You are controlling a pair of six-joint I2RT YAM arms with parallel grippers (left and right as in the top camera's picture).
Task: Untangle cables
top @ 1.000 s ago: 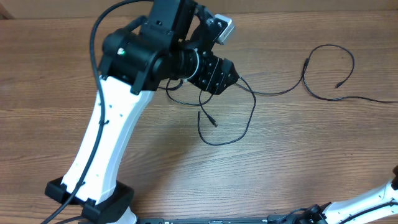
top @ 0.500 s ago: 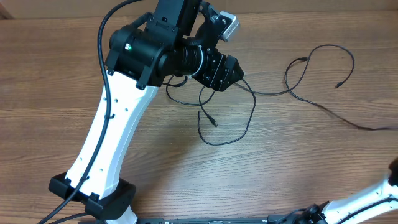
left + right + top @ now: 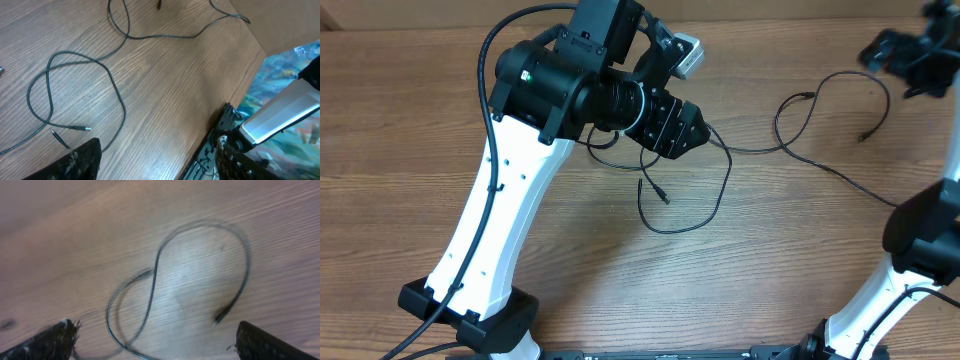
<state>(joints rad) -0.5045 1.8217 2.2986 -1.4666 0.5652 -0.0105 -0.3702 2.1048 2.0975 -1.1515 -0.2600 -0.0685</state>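
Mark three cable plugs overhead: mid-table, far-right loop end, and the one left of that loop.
Mid-table plug [image 3: 663, 197]: overhead view, connector at the strand's free end.
Far-right plug [image 3: 863, 135]: overhead view, tip of the loop's tail.
Left-of-loop plug [image 3: 808, 96]: overhead view, connector at the cable's end.

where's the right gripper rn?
Overhead view, top right corner: the right gripper hovers, blurred, just past the top of the right-hand cable loop.

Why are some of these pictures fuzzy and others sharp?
Right wrist view: everything smeared, the cable loop and table soft, likely motion blur. Overhead: crisp, except the right claw, blurred at top right. Left wrist view: sharp grain; only the fingers of the left claw look soft.
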